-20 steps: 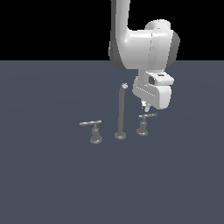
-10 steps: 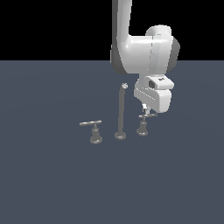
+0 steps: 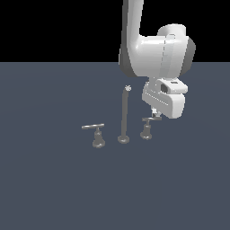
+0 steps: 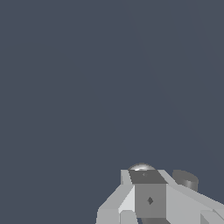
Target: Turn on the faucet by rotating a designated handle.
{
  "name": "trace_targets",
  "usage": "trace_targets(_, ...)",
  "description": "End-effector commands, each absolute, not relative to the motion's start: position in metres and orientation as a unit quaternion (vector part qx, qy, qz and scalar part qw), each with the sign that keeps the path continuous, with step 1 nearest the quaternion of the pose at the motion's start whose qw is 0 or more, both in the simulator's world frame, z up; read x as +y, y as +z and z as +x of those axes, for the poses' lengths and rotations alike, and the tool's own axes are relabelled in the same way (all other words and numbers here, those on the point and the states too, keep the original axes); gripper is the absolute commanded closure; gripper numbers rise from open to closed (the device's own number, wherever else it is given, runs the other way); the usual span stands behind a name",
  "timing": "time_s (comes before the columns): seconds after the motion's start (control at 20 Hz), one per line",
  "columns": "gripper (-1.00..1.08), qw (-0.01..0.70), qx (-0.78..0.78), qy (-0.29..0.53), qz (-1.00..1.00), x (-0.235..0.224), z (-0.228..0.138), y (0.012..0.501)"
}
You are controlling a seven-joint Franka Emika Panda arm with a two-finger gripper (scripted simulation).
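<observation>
**Closing on the short handle, contact not confirmed**

Reading both views, I judged the step in hand to be the approach to the handle [image 3: 148, 126], with the turn itself not yet begun. I used the spout [image 3: 123, 114] as my landmark. The handle stood just beside it on the exterior view's right, its thin bar level atop the bell-shaped base. The other handle [image 3: 95, 133], with the longer, paler bar, stood on the spout's far side, towards the exterior view's left, well apart from the arm [image 3: 152, 54].

The gripper [image 3: 155, 114] hung at the outer end of the handle's bar, on the side away from the spout. I could not tell whether it touched the bar or only sat just above it.

Whether the fingers were spread or closed I could not tell. The exterior view showed them as a small blur under the hand, and the wrist view showed only the grey finger [image 4: 146, 192] bodies cut off at the frame edge.

As I saw it, the next move called for setting a finger against the side of the bar, then sweeping it round the base's upright axis.

Much stayed hidden. The wrist view gave a rounded metal cap [image 4: 141, 167] and a dark stub [image 4: 185, 178] behind the fingers; I could not say which faucet part either was. The spout's small white tip [image 3: 128, 88] was barely resolved.
</observation>
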State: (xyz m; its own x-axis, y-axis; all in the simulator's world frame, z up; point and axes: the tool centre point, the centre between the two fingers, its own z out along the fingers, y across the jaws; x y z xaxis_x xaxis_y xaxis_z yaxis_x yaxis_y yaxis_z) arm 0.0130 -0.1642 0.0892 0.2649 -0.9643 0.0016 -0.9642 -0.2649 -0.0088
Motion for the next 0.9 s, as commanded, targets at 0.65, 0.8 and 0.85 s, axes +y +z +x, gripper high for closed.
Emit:
trace_targets(0.65,1.08,0.003,0.608,-0.008,-0.794,-0.173,-0.022,0.089)
trace_targets(0.8,1.08,0.003,0.608,-0.006,-0.794,-0.167,-0.032,0.089)
trace_targets(0.85,1.08,0.002,0.609,-0.005,-0.794,-0.165,-0.035,0.089)
